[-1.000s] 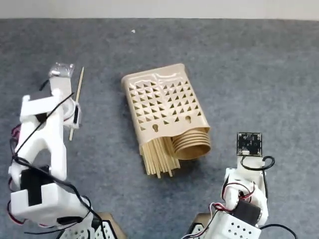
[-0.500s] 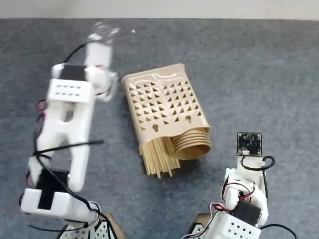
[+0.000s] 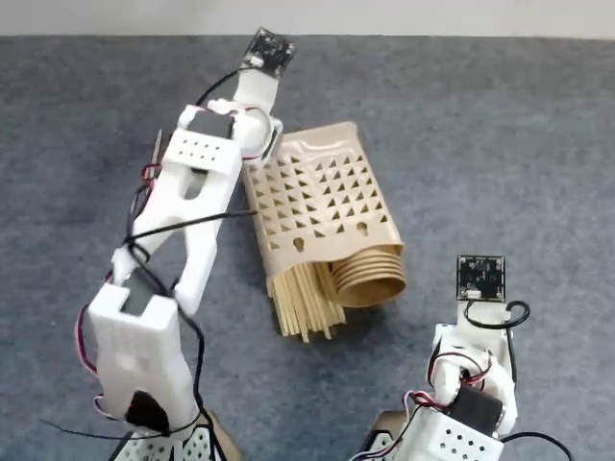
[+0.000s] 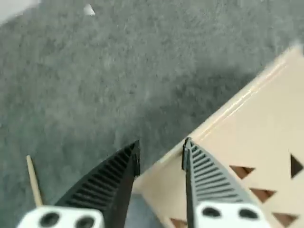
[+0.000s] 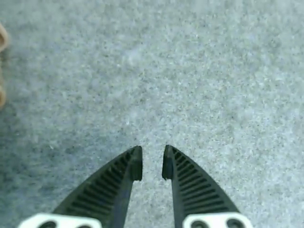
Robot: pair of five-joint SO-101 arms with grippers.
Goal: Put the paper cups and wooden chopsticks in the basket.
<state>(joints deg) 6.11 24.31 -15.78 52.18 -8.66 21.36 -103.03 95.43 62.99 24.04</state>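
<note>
1 triangle-perforated basket (image 3: 322, 206), ridged paper cups (image 3: 370, 277)

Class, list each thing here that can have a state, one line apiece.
basket: lying on its side.
paper cups: nested, lying in the basket's mouth.
wooden chopsticks: bundled, ends sticking out of the mouth.
loose chopstick: lying on the carpet, outside the basket.
left pincer: open, empty, over the basket's edge.
right pincer: slightly open, empty, over carpet.
</note>
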